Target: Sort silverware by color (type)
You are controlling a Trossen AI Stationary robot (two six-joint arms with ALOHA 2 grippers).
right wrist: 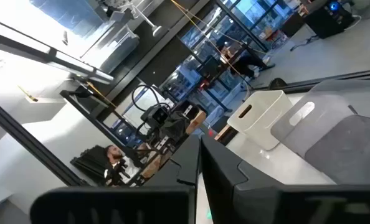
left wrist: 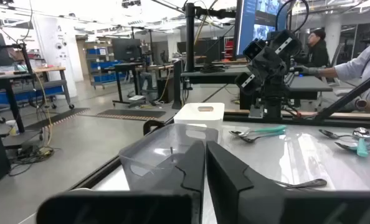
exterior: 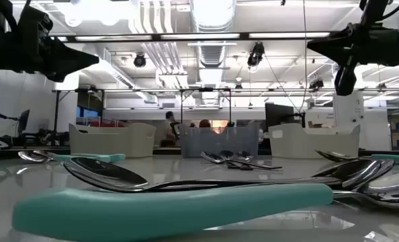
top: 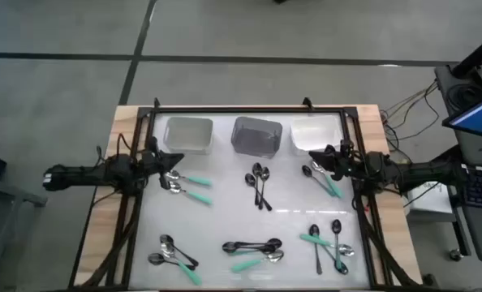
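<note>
- Small spoons (top: 260,185), glossy black or teal-handled: scattered in clusters across the white surface (top: 225,215).
- Left tool (top: 173,161): closed, empty, above left cluster.
- Right tool (top: 316,159): closed, empty, near right bin (top: 314,134).

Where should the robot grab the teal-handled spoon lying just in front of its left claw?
Probably by the teal handle of the spoon, coming straight down from above. The spoon lies flat, its handle sticks out clear toward the table's middle, and its shiny bowl end sits crowded against a second spoon. The left gripper is shut.
</note>
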